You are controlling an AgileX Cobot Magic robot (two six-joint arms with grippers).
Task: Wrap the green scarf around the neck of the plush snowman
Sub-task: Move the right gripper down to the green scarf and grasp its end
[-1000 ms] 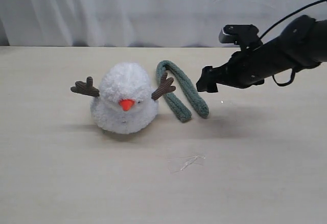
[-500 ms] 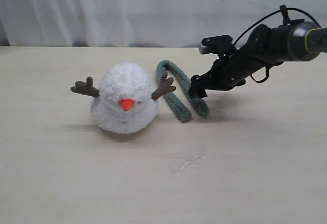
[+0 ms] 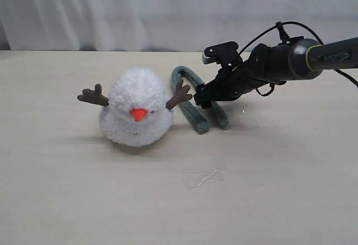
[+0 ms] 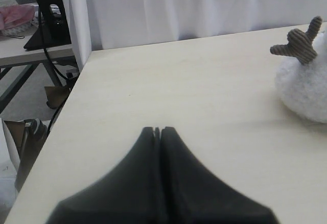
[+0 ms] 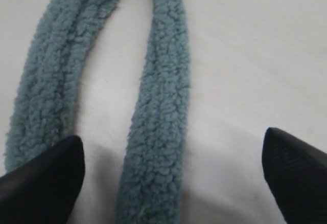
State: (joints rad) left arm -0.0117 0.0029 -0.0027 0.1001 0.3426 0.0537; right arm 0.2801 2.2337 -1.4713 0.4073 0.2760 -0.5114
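The plush snowman sits on the table, white and fluffy, with an orange nose and two brown twig arms; its neck is lost in the fluff. The green scarf lies folded in a narrow loop just right of it, both ends pointing forward. My right gripper hangs low over the loop's right strand. In the right wrist view this gripper is open, with one strand of the scarf between its fingers. My left gripper is shut and empty, left of the snowman.
A scrap of clear film lies on the table in front of the scarf. A white curtain hangs behind. In the left wrist view the table's edge drops off to a floor with cables and another desk.
My right arm has swung left and down, from beside the scarf to right over its right strand. The snowman, the scarf and the left gripper have not moved.
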